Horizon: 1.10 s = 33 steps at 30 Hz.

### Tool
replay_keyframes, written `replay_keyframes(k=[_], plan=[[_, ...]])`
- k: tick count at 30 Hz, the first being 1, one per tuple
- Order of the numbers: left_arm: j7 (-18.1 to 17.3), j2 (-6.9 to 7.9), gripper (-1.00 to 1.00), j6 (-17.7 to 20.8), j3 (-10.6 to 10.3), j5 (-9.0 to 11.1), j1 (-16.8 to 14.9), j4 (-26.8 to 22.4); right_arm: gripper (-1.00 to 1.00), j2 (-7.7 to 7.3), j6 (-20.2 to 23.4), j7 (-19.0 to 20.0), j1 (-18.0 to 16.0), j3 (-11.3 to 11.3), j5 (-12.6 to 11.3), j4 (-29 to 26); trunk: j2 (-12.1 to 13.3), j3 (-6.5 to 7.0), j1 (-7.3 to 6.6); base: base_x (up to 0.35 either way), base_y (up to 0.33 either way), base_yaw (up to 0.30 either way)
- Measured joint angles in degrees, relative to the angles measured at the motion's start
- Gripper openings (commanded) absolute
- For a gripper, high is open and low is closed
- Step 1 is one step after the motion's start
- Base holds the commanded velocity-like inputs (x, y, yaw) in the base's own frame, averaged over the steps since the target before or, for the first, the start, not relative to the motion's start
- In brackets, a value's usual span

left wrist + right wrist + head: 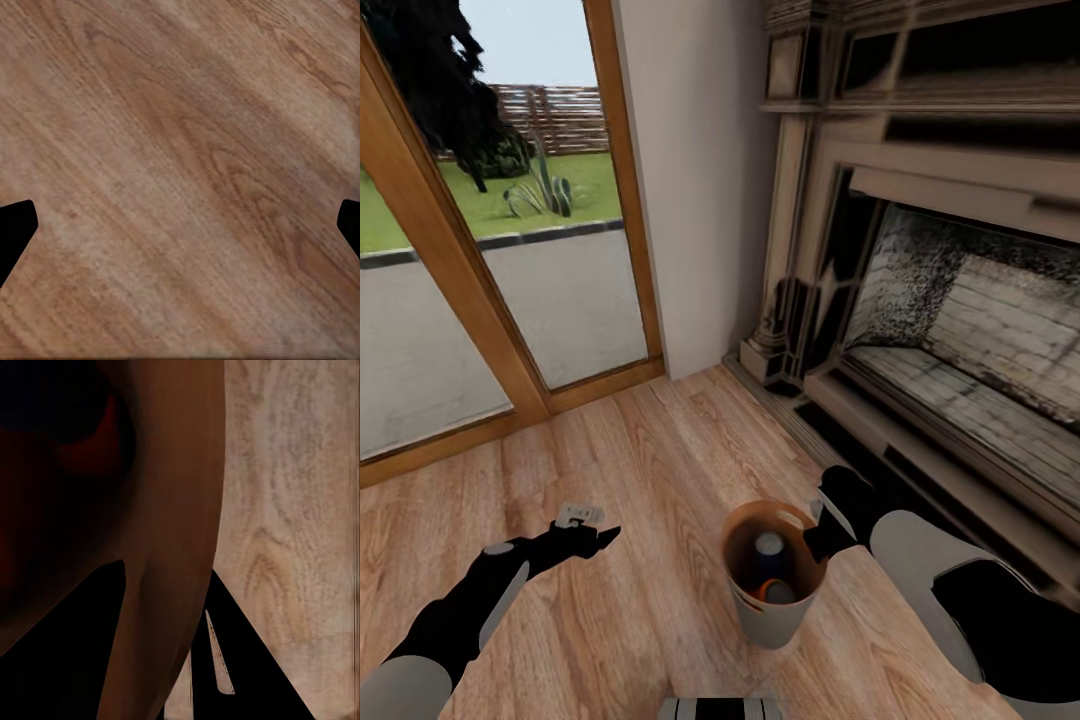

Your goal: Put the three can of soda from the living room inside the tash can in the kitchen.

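The trash can (772,612) hangs from my right gripper above the light wood floor near my front, pale outside and copper-brown inside. In it sit a dark blue soda can (768,547) with a pale top and, lower down, an orange can (779,592); anything beneath them is hidden. My right gripper (822,538) is shut on the bin's right rim. In the right wrist view the bin wall (180,472) runs between the black fingers (247,675). To the bin's left, my left gripper (596,538) hangs open over bare planks, its fingertips (15,232) spread wide apart.
The dark ornate fireplace (960,330) with its raised hearth runs along the right, close behind my right arm. A wood-framed glass door (550,260) fills the left, with a pale wall section (700,180) between them. Plank floor (660,450) lies ahead.
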Motion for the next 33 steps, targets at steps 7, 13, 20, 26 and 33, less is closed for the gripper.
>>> replay_keyframes(k=[7, 13, 20, 26, 33], plan=[[-0.1, -0.02, 1.00, -1.2, 0.0, 0.0, 0.0, 0.7, -1.00, -0.60, 0.0, 0.1, 0.0, -0.1, -0.4, -0.2, 0.0, -0.66, 0.08, 0.000, 0.000, 0.000], [-0.1, -0.04, 1.00, -1.3, 0.0, 0.0, 0.0, 0.8, -1.00, -0.64, 0.1, 0.0, -0.1, 0.2, -0.5, -0.1, -0.1, -1.31, 0.13, 0.000, 0.000, 0.000], [-0.1, -0.06, 1.00, -1.3, 0.0, 0.0, 0.0, 0.8, -1.00, -0.65, 0.1, 0.0, -0.1, 0.3, -0.5, -0.2, -0.1, -1.31, 0.13, 0.000, 0.000, 0.000], [-0.1, -0.02, 1.00, -1.3, 0.0, 0.0, 0.0, 0.8, -1.00, -0.64, 0.5, 0.1, -1.2, 1.6, -1.8, 0.3, -0.1, -1.96, 0.17, 0.000, 0.000, 0.000], [-0.1, 0.02, 1.00, -1.4, 0.0, 0.0, 0.0, 0.8, -1.00, -0.64, 0.5, 0.1, -1.2, 1.6, -1.8, 0.3, -0.1, -1.96, 0.17, 0.000, 0.000, 0.000]])
